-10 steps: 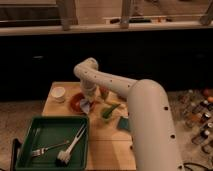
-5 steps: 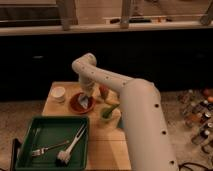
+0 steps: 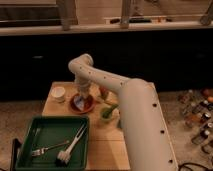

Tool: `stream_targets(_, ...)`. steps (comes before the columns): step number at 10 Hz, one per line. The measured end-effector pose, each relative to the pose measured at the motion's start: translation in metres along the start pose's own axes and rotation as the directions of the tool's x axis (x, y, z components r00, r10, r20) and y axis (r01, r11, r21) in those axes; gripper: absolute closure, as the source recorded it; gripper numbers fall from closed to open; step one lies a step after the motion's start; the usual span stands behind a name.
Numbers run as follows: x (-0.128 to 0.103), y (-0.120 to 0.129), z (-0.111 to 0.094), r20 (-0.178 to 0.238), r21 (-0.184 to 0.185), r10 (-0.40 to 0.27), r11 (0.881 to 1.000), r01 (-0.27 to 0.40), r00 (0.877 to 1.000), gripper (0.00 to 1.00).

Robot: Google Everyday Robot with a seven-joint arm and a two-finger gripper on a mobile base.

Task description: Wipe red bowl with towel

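Reaching down over the red bowl [image 3: 90,106] on the worktop [image 3: 102,147]: gripper [image 3: 83,97] at the bowl's centre.
I see the gripper just above the towel [image 3: 79,103] lying in the bowl; it is closed; I cannot tell whether it is touching the towel. A white cup [image 3: 59,93] stands left of the bowl. A second ago the gripper stood by the bowl's right edge; it has shifted left.
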State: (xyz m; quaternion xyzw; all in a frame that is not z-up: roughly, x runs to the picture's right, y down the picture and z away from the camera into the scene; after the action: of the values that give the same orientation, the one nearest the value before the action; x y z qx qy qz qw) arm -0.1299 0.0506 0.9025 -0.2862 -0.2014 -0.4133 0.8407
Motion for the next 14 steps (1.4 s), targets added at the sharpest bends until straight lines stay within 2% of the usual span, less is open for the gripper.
stream_targets(14,-0.0003,0.0028,-0.0008,0.008,0.008,-0.004,1.0,0.004,1.0,1.0)
